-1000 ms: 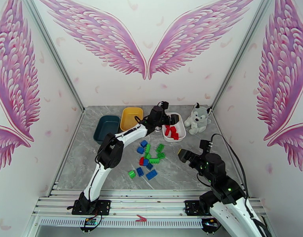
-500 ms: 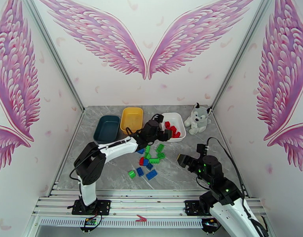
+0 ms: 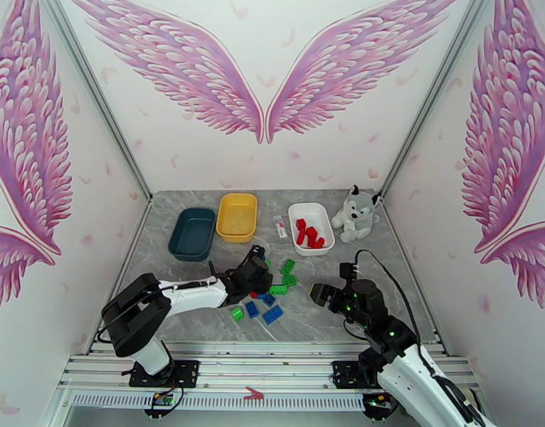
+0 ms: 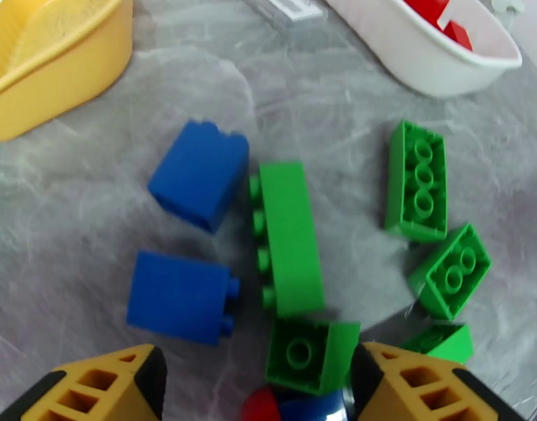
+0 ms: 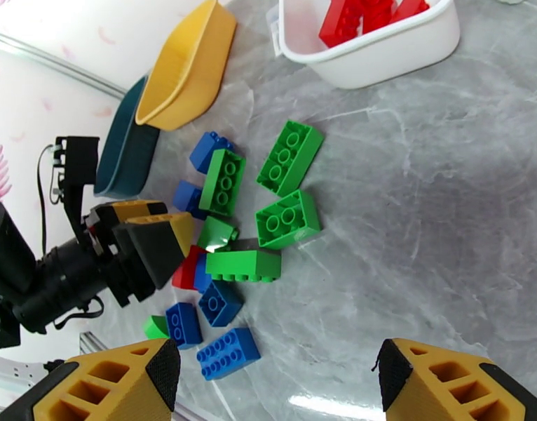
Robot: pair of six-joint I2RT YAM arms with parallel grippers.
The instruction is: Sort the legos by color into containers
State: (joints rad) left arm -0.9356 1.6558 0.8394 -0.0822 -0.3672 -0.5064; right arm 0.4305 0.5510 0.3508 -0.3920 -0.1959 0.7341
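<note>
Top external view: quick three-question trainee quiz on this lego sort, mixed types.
1. True or false: the white tray holds blue legos.
2. Which arm's end effector is over the loose legos? A) left B) right
3. Fill in: the plush husky sits beside the ___ tray.
Key: 1 false, it holds red legos. 2 A, the left end effector; the right end effector is off to the pile's side. 3 white.

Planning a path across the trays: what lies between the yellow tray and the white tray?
A small white-and-red tube lies between the yellow tray and the white tray, shown in the top view.
</note>
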